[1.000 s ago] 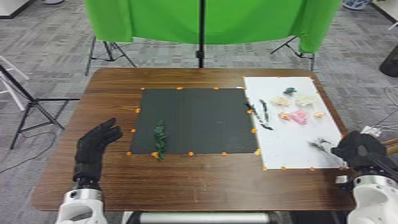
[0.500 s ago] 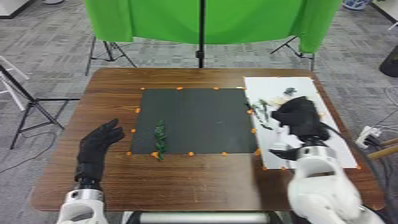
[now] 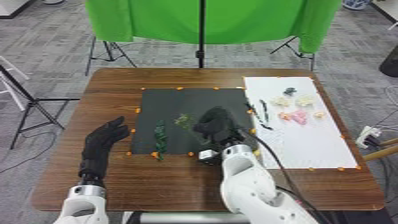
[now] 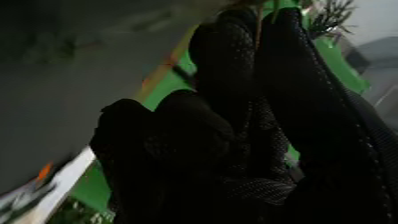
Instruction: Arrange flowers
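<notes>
In the head view my right hand (image 3: 216, 125) is over the right part of the dark mat (image 3: 173, 102), pinching a feathery green sprig (image 3: 184, 120) that sticks out to its left. In the right wrist view the sprig's leafy tip (image 4: 332, 16) rises past the glove (image 4: 298, 75), its thin stem between thumb and fingers. A long leafy green stem (image 3: 160, 137) lies upright on the mat's left part. My left hand (image 3: 102, 137) rests left of the mat with relaxed, bent fingers. Cream flowers (image 3: 305, 101), a pink flower (image 3: 298, 117) and dark green stems (image 3: 265, 111) lie on the white sheet (image 3: 306, 147).
Orange tape dots mark the edges of the mat and sheet on the brown table (image 3: 164, 192). A small blue-green flower (image 3: 290, 91) and a peach flower (image 3: 319, 114) are also on the sheet. A green cloth (image 3: 258, 20) hangs behind the table.
My right hand has swung left from the white sheet's right edge to over the dark mat. The sprig that was low on the sheet has come along in it. The left hand has hardly moved.
</notes>
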Robot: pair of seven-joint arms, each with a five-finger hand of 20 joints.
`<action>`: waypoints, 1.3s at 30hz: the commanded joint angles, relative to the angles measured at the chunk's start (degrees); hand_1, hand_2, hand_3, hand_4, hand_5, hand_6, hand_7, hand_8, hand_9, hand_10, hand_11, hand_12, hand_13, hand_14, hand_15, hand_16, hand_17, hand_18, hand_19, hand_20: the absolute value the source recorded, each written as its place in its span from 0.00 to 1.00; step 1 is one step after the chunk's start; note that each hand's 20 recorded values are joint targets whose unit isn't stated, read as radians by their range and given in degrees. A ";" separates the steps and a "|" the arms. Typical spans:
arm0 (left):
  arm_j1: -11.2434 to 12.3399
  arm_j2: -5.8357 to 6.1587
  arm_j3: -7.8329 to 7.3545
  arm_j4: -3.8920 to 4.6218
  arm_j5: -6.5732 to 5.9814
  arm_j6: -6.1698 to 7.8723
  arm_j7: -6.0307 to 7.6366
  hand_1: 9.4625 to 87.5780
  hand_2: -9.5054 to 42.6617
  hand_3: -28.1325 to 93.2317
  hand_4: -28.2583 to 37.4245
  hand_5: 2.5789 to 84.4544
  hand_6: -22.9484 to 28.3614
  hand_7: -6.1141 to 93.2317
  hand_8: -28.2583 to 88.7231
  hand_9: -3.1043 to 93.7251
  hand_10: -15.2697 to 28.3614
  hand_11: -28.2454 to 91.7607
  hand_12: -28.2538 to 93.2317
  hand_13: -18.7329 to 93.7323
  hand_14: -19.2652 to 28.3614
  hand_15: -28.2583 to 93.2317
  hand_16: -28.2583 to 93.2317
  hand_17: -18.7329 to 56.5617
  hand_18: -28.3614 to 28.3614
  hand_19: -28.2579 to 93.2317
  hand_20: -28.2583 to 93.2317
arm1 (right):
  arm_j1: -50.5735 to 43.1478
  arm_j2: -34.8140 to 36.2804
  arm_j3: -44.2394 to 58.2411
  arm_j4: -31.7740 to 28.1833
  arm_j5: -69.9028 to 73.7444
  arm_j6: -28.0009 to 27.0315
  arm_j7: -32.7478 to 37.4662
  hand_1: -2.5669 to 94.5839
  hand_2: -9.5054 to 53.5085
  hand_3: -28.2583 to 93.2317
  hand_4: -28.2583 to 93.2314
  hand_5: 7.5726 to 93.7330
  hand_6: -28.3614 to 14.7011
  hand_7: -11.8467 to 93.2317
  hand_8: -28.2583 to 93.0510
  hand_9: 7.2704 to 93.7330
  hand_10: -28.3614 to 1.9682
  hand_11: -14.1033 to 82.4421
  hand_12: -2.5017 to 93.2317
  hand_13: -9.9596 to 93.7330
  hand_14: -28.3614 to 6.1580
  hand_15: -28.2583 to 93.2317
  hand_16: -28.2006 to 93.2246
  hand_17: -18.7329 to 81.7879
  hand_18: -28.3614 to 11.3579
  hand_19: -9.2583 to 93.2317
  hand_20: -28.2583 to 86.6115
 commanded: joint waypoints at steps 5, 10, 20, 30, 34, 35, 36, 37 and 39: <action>1.43 -0.58 0.06 0.09 0.61 -1.24 -1.42 0.14 0.28 0.79 0.00 0.53 0.54 0.18 0.19 0.50 0.68 0.42 0.33 0.47 0.80 0.53 0.19 0.26 0.74 0.37 0.39 | 3.37 -3.42 -2.46 5.45 0.75 -1.63 -0.54 0.61 0.00 0.70 0.08 0.88 0.67 0.37 0.31 0.94 0.61 0.52 0.40 0.95 0.74 0.76 0.51 0.83 0.40 1.00 0.76; 0.86 -0.84 0.16 0.27 0.59 -1.43 -1.18 0.15 0.28 0.79 0.00 0.53 0.54 0.18 0.19 0.50 0.68 0.42 0.33 0.47 0.80 0.53 0.19 0.26 0.74 0.37 0.39 | 3.86 -3.20 -2.27 5.92 0.56 -2.15 -1.16 0.60 0.00 0.66 0.08 0.86 0.65 0.37 0.32 0.92 0.60 0.56 0.35 0.95 0.74 0.75 0.51 0.83 0.40 1.00 0.76; 0.62 -0.74 0.32 0.42 0.76 -2.28 -1.43 0.16 0.26 0.79 0.00 0.53 0.54 0.18 0.19 0.50 0.67 0.42 0.33 0.47 0.80 0.53 0.19 0.26 0.74 0.37 0.39 | 3.42 -2.99 -2.06 5.99 0.94 -1.80 -1.68 0.85 0.00 0.00 0.53 0.85 0.64 0.36 0.32 0.91 0.57 0.59 0.30 0.95 0.73 0.75 0.51 0.83 0.40 1.00 0.75; 0.65 -0.67 0.37 0.48 0.92 -2.83 -1.91 0.16 0.26 0.79 0.00 0.53 0.54 0.18 0.19 0.50 0.67 0.42 0.33 0.47 0.80 0.53 0.19 0.25 0.75 0.38 0.39 | 2.56 -2.24 -1.91 4.90 -1.07 -3.73 -1.94 0.77 0.00 0.00 0.63 0.83 0.64 0.32 0.28 0.91 0.57 0.59 0.30 0.95 0.73 0.74 0.51 0.83 0.40 1.00 0.75; 0.18 -0.72 0.28 0.72 0.89 -2.97 -1.61 0.16 0.26 0.79 0.00 0.53 0.54 0.18 0.19 0.50 0.67 0.42 0.33 0.47 0.80 0.53 0.19 0.25 0.75 0.38 0.39 | -0.01 -0.37 1.20 1.91 -4.38 -2.98 -2.08 0.42 0.00 0.76 0.09 0.83 0.65 0.32 0.18 0.91 0.56 0.59 0.30 0.95 0.72 0.74 0.51 0.83 0.39 1.00 0.75; 0.17 -0.65 0.20 0.77 0.83 -3.02 -1.62 0.16 0.26 0.79 0.00 0.53 0.54 0.18 0.19 0.50 0.67 0.42 0.33 0.47 0.80 0.53 0.19 0.25 0.75 0.38 0.39 | -1.15 0.44 2.31 0.56 -4.75 -2.63 -1.84 0.40 0.00 0.78 0.08 0.82 0.65 0.32 0.16 0.91 0.56 0.59 0.30 0.95 0.71 0.74 0.51 0.83 0.38 1.00 0.75; 0.17 -0.51 0.13 0.79 0.74 -3.07 -1.57 0.16 0.26 0.79 0.00 0.53 0.54 0.18 0.19 0.50 0.67 0.42 0.33 0.47 0.80 0.53 0.19 0.25 0.75 0.38 0.39 | -2.37 1.42 3.55 -1.02 -4.80 -2.46 -1.47 0.38 0.00 0.78 0.08 0.82 0.65 0.32 0.16 0.90 0.55 0.59 0.30 0.95 0.71 0.74 0.51 0.83 0.38 1.00 0.75; 0.26 -0.42 0.00 0.78 0.76 -2.97 -1.42 0.16 0.26 0.79 0.00 0.53 0.54 0.18 0.19 0.50 0.67 0.42 0.33 0.47 0.80 0.53 0.19 0.25 0.75 0.38 0.39 | -3.57 2.34 4.74 -2.51 -5.56 -3.03 -1.07 0.37 0.00 0.79 0.09 0.82 0.64 0.32 0.15 0.90 0.55 0.58 0.30 0.95 0.71 0.74 0.51 0.83 0.38 1.00 0.75; 0.99 -0.40 -0.30 0.49 0.74 -2.59 -1.39 0.16 0.26 0.79 0.00 0.53 0.54 0.18 0.19 0.50 0.67 0.42 0.33 0.47 0.80 0.53 0.19 0.25 0.75 0.38 0.39 | -6.13 4.54 6.62 -5.30 -5.69 -5.05 -0.39 0.34 0.00 0.79 0.10 0.82 0.64 0.31 0.15 0.91 0.55 0.58 0.30 0.95 0.70 0.74 0.51 0.83 0.38 1.00 0.75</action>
